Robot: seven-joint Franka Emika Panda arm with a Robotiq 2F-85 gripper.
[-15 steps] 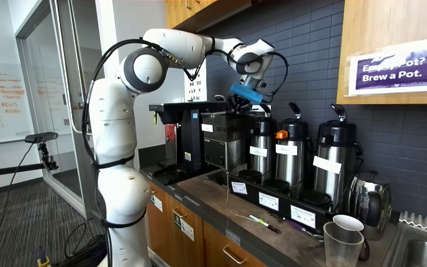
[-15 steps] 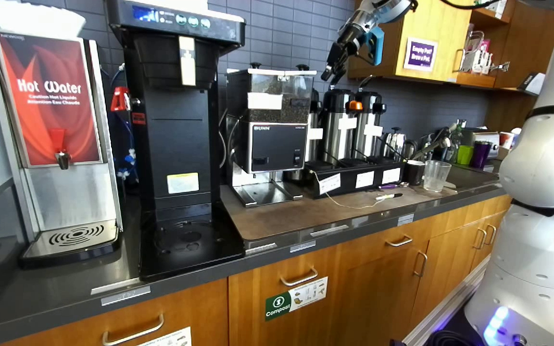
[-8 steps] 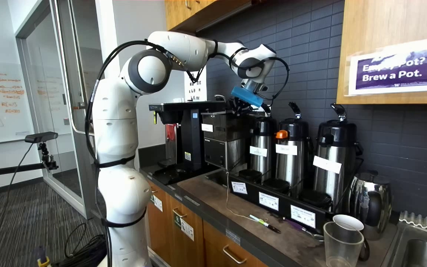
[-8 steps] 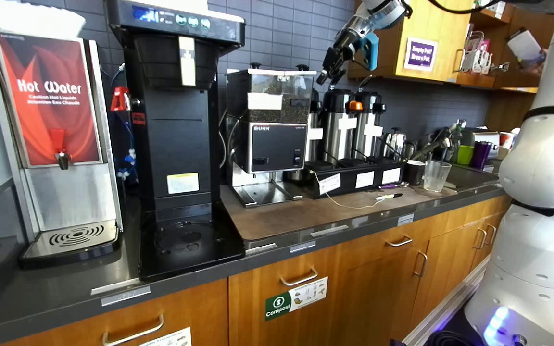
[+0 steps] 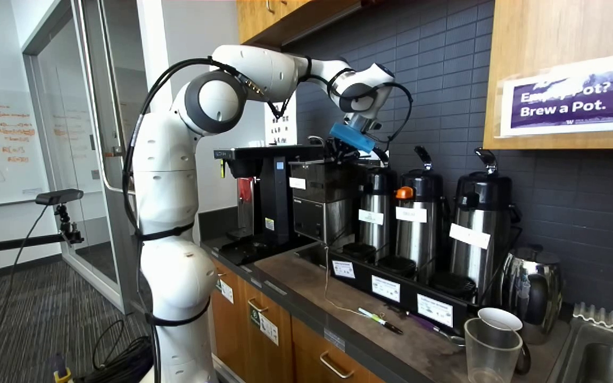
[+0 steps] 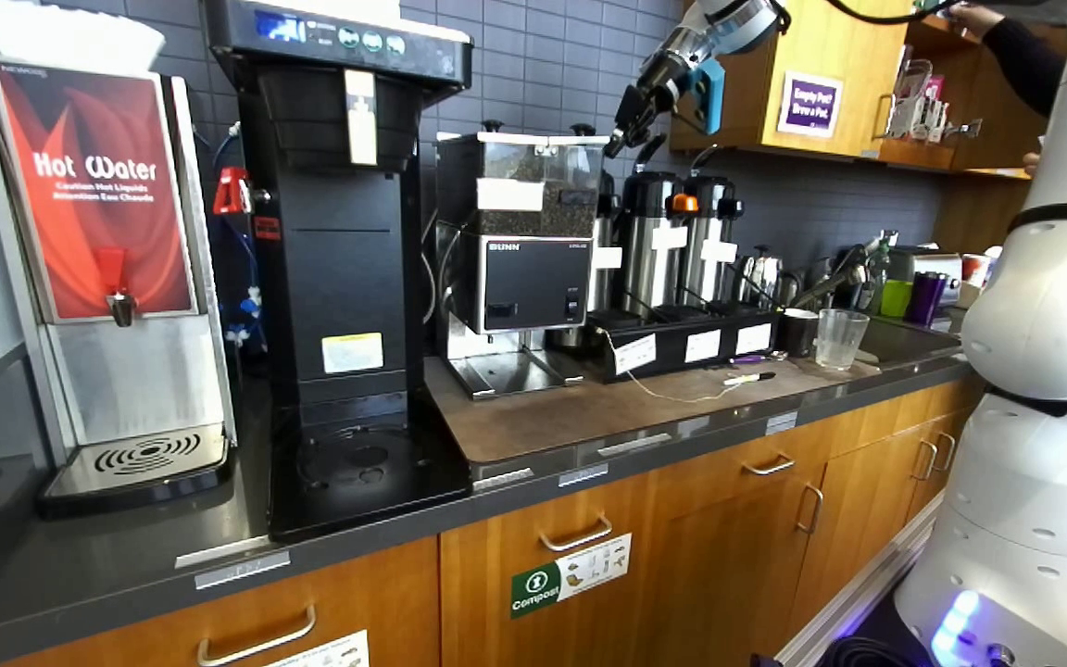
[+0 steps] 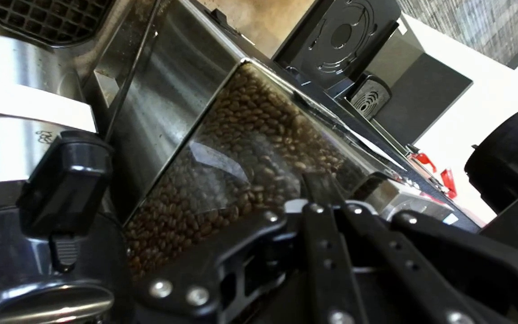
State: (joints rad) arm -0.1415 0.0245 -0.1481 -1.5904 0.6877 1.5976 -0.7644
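Observation:
My gripper (image 7: 324, 185) is shut with nothing visible between its fingers; in the wrist view the tips lie in front of the clear bean hopper (image 7: 250, 112), full of brown coffee beans. That hopper tops a black and steel coffee grinder (image 6: 538, 285). In an exterior view the gripper (image 6: 617, 141) hangs tilted downward by the hopper's upper corner, near an airpot's lever. Whether the tips touch the hopper, I cannot tell. A black airpot lid (image 7: 34, 265) is close on the wrist view's left. The blue bracket (image 5: 351, 137) sits on the wrist.
Steel airpots (image 5: 415, 234) stand in a black rack (image 5: 407, 298) beside the grinder. A tall coffee brewer (image 6: 339, 278) and hot water dispenser (image 6: 107, 232) adjoin it. On the counter are a marker (image 5: 381, 321), a clear cup (image 5: 490, 351) and a mug. A person's dark sleeve (image 6: 1029, 69) shows by the cabinet.
My gripper has shifted a little toward the grinder hopper, staying shut. A person's arm has come into view at the back cabinet. The counter items have not moved.

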